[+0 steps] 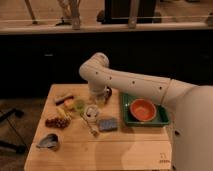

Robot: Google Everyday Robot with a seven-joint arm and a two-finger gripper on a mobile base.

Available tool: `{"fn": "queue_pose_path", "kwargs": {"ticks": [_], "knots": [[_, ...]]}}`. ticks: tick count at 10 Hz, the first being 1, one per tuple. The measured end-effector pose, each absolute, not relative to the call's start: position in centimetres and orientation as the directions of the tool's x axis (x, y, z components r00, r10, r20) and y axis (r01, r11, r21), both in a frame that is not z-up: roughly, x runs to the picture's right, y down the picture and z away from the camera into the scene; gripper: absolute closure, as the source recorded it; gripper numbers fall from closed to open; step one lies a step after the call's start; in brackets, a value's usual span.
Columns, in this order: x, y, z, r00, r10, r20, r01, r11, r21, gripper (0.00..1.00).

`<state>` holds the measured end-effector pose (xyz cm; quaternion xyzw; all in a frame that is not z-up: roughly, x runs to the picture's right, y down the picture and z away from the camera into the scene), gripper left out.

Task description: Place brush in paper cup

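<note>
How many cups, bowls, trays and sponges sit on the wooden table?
Cups: 3 (paper cup, light-green cup, grey metal cup)
Bowls: 1 (orange bowl)
Trays: 1 (green tray)
Sponges: 1 (blue sponge)
Total: 6
The gripper hangs just behind the paper cup.
</note>
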<state>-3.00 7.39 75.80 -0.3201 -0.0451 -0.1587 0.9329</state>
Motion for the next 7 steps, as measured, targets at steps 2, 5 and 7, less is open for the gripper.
{"fn": "queue_pose_path", "kwargs": {"ticks": [2, 5, 7], "knots": [[-2.91, 7.51, 75.78, 0.946, -0.271, 0.179, 0.324, 0.740, -0.589, 0.99], [-3.09, 7.75, 75.82, 0.945, -0.276, 0.177, 0.327, 0.737, -0.591, 0.99], [-3.35, 7.95, 75.89, 0.944, -0.278, 0.177, 0.328, 0.735, -0.594, 0.97]]}}
